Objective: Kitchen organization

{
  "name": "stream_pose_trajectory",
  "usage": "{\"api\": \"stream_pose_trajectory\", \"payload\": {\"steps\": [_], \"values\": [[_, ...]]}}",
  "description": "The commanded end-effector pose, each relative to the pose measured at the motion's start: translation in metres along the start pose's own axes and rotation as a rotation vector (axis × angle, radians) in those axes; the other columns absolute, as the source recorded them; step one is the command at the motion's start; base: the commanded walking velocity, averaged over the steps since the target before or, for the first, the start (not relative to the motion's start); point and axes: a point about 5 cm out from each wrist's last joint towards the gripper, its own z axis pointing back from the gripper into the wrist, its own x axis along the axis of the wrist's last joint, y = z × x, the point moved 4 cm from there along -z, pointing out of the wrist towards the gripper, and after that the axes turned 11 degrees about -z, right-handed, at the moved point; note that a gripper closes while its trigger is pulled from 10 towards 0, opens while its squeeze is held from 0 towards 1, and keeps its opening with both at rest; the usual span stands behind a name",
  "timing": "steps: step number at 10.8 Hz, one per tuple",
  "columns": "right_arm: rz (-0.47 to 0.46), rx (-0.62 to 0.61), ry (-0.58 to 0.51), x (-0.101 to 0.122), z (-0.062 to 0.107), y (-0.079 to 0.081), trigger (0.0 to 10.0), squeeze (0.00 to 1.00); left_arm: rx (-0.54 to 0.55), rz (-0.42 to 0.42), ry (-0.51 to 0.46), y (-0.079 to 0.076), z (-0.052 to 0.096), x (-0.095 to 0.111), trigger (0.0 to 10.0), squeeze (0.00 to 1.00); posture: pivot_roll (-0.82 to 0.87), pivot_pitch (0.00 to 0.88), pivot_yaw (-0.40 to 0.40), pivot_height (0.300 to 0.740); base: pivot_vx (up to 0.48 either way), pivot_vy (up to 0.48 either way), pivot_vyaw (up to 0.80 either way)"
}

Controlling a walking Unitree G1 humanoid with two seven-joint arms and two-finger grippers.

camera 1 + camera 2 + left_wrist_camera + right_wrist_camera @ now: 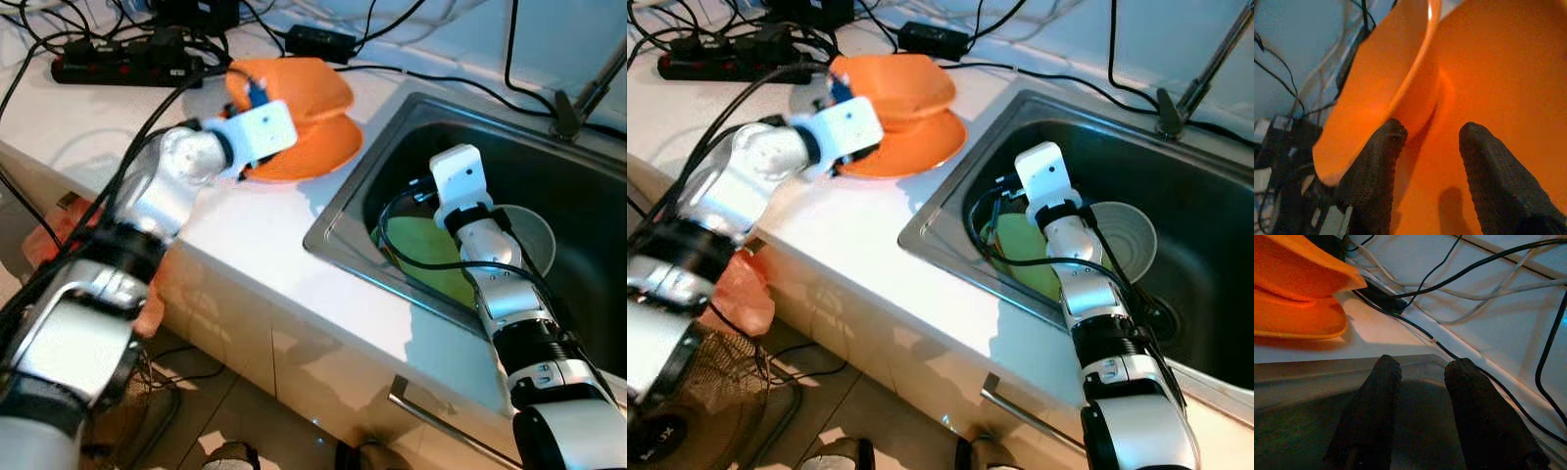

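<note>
Your orange bowl (290,90) sits tilted on the orange plate (313,152), on the counter (245,235) left of the sink (588,235) | left gripper (1432,134) fingers parted over the plate, holding nothing | right gripper (1422,369) parted, empty, over the sink above the green plate (431,257).

Left claw (1427,132) parted, right claw (1422,367) parted
</note>
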Motion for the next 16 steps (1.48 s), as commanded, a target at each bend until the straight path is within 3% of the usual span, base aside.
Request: {"api": "stream_pose_trajectory", "payload": {"steps": [1, 3, 7, 9, 11, 14, 16], "values": [[-0.002, -0.018, 0.009, -0.004, 0.004, -0.005, 10.0, 0.00, 0.030, -0.033, -0.036, 0.012, 0.000, 0.013, 10.0, 0.00, 0.06, 0.120, -0.025, 0.740, 0.000, 0.000, 0.00], [-0.001, -0.020, 0.010, -0.004, 0.004, -0.005, 10.0, 0.00, 0.019, -0.028, -0.093, 0.018, 0.003, 0.025, 10.0, 0.00, 0.05, 0.116, -0.019, 0.740, 0.000, 0.000, 0.00], [0.000, -0.016, 0.012, -0.004, 0.002, -0.004, 10.0, 0.00, -0.079, 0.070, -0.240, 0.007, 0.007, 0.048, 10.0, 0.00, 0.05, 0.111, -0.021, 0.740, 0.000, 0.000, 0.00], [-0.001, -0.016, 0.012, -0.004, 0.002, -0.004, 10.0, 0.00, -0.079, 0.108, -0.303, 0.011, 0.010, 0.058, 10.0, 0.00, 0.05, 0.111, -0.021, 0.740, 0.000, 0.000, 0.00], [0.000, -0.011, 0.015, -0.004, 0.002, -0.003, 10.0, 0.00, -0.041, 0.089, -0.270, 0.020, 0.007, 0.055, 10.0, 0.00, 0.05, 0.111, -0.021, 0.740, 0.000, 0.000, 0.00], [0.001, -0.018, 0.018, -0.006, 0.005, -0.006, 10.0, 0.00, -0.034, 0.011, -0.166, 0.017, -0.009, 0.043, 10.0, 0.00, 0.04, 0.117, -0.021, 0.740, 0.000, 0.000, 0.00], [0.002, -0.020, 0.016, -0.005, 0.005, -0.006, 10.0, 0.00, -0.036, 0.030, -0.130, 0.009, -0.017, 0.036, 10.0, 0.00, 0.04, 0.117, -0.019, 0.740, 0.000, 0.000, 0.00]]}}
